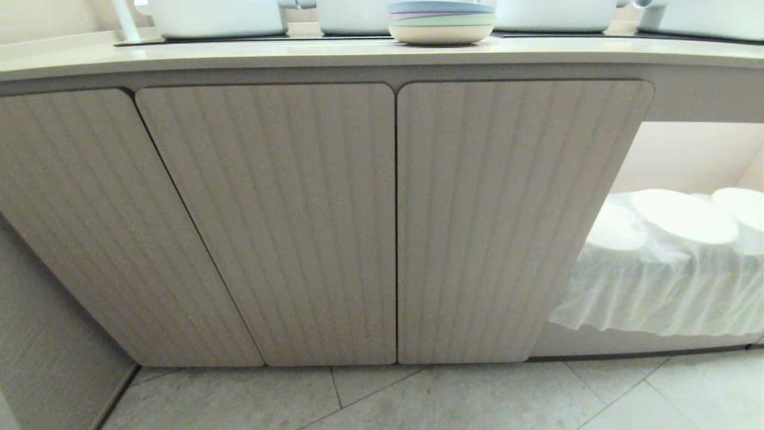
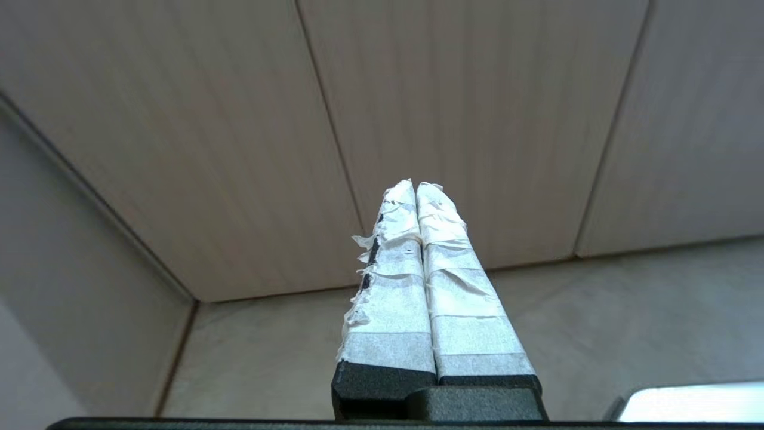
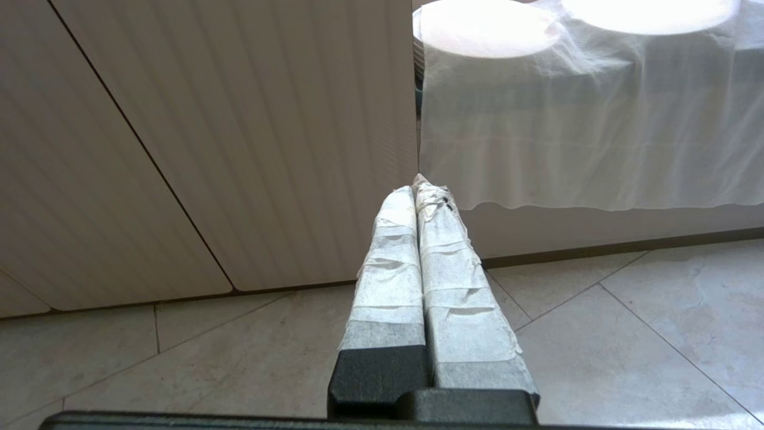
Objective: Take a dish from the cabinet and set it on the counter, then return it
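all cabinet (image 1: 394, 221) doors are seen shut, and no pink dish is visible on the counter (image 1: 370, 57) or elsewhere. both left gripper (image 2: 416, 186) and right gripper (image 3: 418, 185) jaws are closed, empty. whether the task is unstarted or finished cannot be told.

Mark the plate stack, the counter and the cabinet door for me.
plate stack (image 1: 441, 24), head view, side of the stacked rims.
counter (image 1: 239, 55), head view, bare front edge.
cabinet door (image 1: 513, 221), head view, middle of the shut ribbed panel.
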Robot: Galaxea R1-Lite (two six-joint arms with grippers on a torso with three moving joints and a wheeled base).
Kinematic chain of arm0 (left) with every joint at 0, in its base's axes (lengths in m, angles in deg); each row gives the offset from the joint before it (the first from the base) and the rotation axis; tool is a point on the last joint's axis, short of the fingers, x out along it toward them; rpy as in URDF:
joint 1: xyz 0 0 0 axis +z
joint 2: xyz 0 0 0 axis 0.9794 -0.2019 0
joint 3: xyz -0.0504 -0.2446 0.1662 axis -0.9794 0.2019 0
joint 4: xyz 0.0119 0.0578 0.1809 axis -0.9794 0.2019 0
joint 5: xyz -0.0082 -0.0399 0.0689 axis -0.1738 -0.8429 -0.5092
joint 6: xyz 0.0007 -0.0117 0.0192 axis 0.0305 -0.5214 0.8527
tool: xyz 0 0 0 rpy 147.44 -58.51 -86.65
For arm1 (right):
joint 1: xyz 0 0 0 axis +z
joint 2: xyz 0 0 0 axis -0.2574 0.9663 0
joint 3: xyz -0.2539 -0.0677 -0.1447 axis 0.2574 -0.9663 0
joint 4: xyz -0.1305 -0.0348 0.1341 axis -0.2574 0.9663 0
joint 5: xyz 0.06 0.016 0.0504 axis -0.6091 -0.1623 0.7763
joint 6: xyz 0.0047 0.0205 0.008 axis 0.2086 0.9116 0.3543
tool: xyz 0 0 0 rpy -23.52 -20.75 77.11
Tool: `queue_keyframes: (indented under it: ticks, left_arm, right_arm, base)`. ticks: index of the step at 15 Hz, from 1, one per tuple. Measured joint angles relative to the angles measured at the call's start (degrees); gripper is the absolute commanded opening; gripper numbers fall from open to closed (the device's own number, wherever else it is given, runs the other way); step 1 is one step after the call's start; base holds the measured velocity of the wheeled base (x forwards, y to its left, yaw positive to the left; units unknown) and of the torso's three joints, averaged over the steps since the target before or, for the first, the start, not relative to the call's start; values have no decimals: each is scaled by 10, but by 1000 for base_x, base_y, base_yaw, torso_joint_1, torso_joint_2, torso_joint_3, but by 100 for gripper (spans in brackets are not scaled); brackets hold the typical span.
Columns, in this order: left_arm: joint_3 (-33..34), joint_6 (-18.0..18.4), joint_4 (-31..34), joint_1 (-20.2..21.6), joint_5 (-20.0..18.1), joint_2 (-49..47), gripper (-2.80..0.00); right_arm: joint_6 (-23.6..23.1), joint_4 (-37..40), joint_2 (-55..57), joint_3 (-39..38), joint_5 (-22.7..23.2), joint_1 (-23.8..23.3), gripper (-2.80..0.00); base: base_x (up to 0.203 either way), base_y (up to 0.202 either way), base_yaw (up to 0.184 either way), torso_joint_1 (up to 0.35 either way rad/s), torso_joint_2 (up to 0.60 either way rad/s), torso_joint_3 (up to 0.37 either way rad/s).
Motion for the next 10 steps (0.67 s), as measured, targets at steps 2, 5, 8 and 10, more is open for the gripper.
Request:
queue_keyframes:
  ticks: [2, 5, 8, 10]
  left_arm:
    - [0, -6, 22, 2, -6, 18, -280]
    - [1, -7, 24, 3, -9, 29, -280]
    - [1, -7, 25, 3, -7, 31, -280]
    - [1, -7, 25, 3, -7, 31, -280]
  right_arm:
    - [0, 0, 0, 0, 0, 0, -280]
    - [0, 0, 0, 0, 0, 0, -280]
    - [0, 0, 0, 0, 0, 0, -280]
    - [0, 0, 0, 0, 0, 0, -280]
  base:
    - [0, 0, 0, 0, 0, 0]
    - [0, 0, 0, 0, 0, 0]
    - [0, 0, 0, 0, 0, 0]
    - [0, 0, 0, 0, 0, 0]
